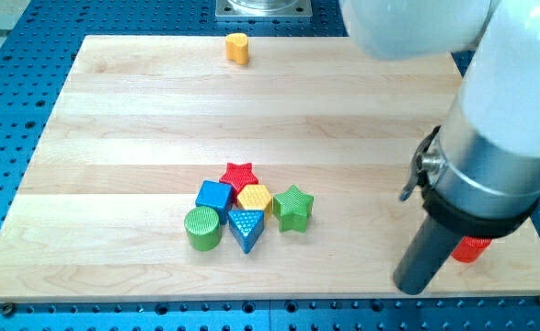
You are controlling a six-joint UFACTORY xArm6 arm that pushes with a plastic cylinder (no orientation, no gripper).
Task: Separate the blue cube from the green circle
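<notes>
The blue cube [214, 196] lies in a tight cluster at the lower middle of the wooden board [141, 119]. The green circle [202, 228] touches it just below and to the left. My tip [413, 290] shows at the view's lower right, near the board's bottom edge. It is far to the right of the cluster and touches no block.
In the same cluster are a red star [239, 174], a yellow hexagon [254, 198], a blue triangle [246, 229] and a green star [292, 206]. A yellow block [238, 47] sits at the top edge. A red block [473, 249] is partly hidden behind the arm [490, 175].
</notes>
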